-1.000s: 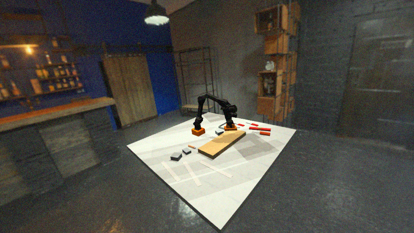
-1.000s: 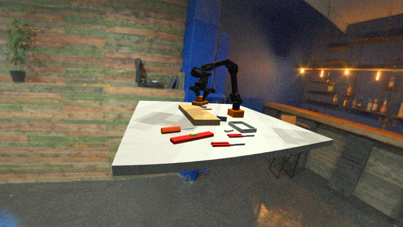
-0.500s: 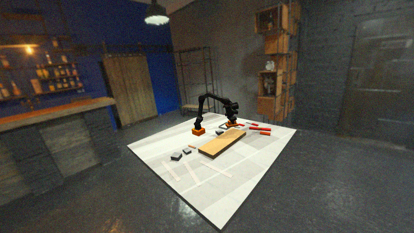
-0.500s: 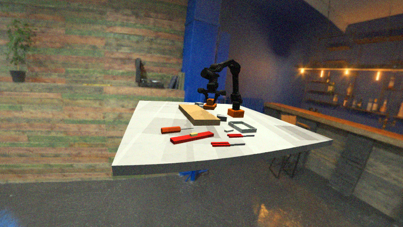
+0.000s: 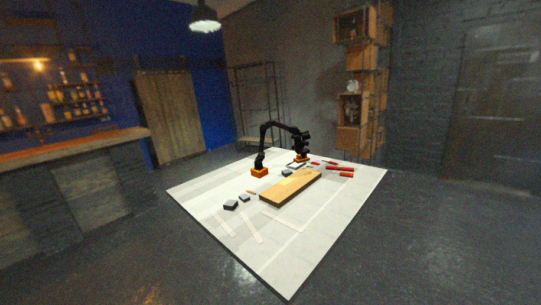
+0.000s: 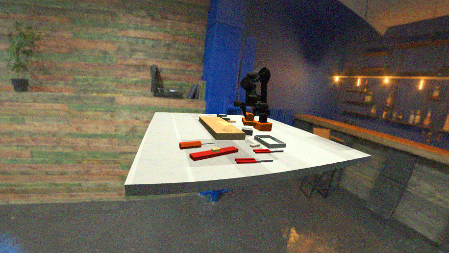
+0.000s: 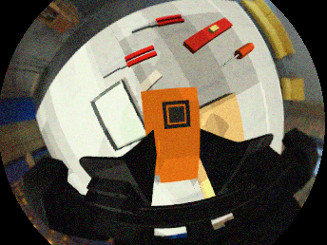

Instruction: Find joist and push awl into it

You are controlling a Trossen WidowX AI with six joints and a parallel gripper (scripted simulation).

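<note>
Tool [image 5: 301,152] [image 6: 249,110] [image 7: 173,130]: one, gripping orange stud finder [image 5: 301,159] [image 6: 249,121] [image 7: 177,147]. Released off-centre, we judge, it could catch the tray [image 5: 300,166] [image 6: 276,146] [image 7: 104,125] wall.

Tray wall [image 5: 290,167] [image 6: 269,145] [image 7: 105,127] beside block [image 5: 286,172] [image 6: 247,131].

Blue wall [image 5: 214,94], wooden door [image 5: 170,117], lit hanging lamp [image 5: 204,25], dark floor [image 5: 435,234] [image 6: 157,226].
</note>
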